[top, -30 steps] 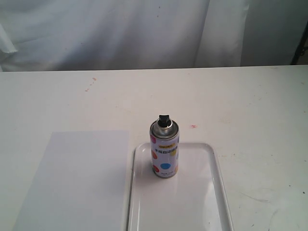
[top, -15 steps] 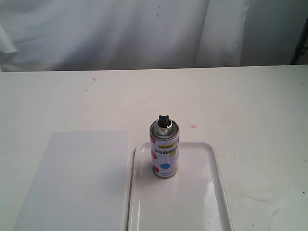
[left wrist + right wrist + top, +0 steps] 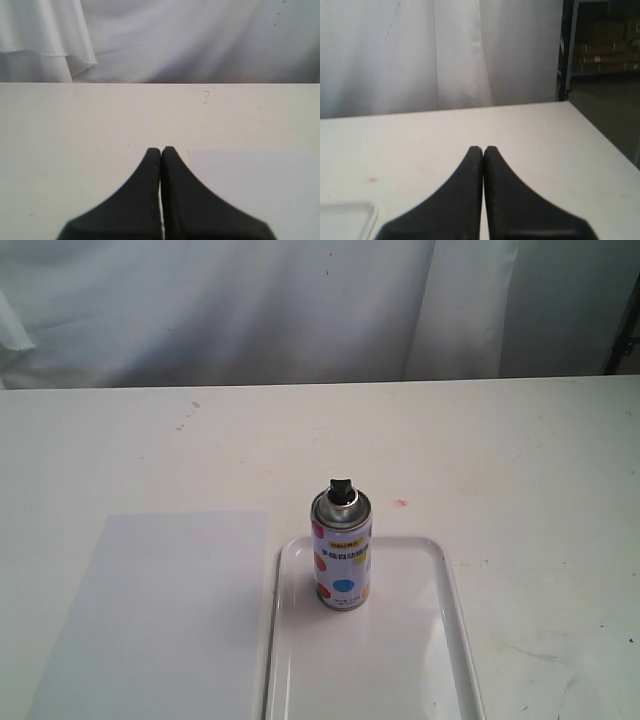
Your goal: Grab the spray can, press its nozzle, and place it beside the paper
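Note:
The spray can [image 3: 342, 560], white with coloured dots and a silver top, stands upright at the far end of a glossy white tray [image 3: 450, 640]. Its black nozzle [image 3: 341, 488] sits on top, untouched. The matte white paper [image 3: 160, 610] lies flat on the table just left of the tray; one of its corners shows in the left wrist view as the paper [image 3: 260, 185]. My left gripper [image 3: 161, 150] is shut with nothing in it, above the bare table near that corner. My right gripper [image 3: 483, 149] is shut and empty too. Neither gripper appears in the exterior view.
A corner of the tray [image 3: 345, 220] shows in the right wrist view. White cloth hangs behind the table. Small pink stains [image 3: 402, 503] mark the tabletop. The table's right edge [image 3: 605, 140] drops off to a dark shelf area.

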Tool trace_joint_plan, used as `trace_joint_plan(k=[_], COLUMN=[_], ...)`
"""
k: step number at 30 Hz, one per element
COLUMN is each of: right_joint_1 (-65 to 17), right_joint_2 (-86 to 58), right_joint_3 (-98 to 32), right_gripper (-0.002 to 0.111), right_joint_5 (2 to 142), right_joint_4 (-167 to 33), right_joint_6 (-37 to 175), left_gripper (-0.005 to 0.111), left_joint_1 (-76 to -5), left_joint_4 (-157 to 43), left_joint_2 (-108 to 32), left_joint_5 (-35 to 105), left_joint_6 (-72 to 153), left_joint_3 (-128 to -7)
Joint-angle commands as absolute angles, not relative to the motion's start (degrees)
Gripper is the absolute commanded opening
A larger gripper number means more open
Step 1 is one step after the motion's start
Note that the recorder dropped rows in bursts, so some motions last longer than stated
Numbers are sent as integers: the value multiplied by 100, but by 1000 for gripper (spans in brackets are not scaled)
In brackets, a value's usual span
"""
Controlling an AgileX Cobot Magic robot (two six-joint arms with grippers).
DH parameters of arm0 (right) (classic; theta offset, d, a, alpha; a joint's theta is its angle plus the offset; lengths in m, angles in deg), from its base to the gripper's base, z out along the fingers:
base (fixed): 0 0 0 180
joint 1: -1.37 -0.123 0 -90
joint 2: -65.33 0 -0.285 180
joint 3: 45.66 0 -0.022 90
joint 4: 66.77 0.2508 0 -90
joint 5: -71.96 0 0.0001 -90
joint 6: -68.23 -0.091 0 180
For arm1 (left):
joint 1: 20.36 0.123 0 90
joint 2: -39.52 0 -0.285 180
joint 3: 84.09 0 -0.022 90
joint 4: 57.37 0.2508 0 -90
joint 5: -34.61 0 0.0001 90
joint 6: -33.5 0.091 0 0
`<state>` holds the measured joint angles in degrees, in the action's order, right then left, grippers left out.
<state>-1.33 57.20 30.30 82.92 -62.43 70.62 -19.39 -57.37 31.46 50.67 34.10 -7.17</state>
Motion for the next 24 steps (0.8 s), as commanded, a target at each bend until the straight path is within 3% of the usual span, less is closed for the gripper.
trace_joint_plan(k=[1, 6, 24], right_joint_1=[-87, -87, -87], right_joint_2=[5755, 5755, 5755], right_joint_3=[3156, 3156, 3156], right_gripper=[0, 0, 0], right_joint_5=[8587, 9177, 9176], right_joint_4=[-6183, -6144, -6133], right_joint_6=[7105, 7183, 7539], left_gripper=[0, 0, 0], left_joint_1=[-1924, -1924, -1924], left_joint_4=[-5822, -5822, -5822], left_joint_2=[3174, 3174, 3174], left_joint_5=[4992, 4992, 4992], left_joint_6=[3350, 3350, 3350], left_joint_3=[-688, -688, -688])
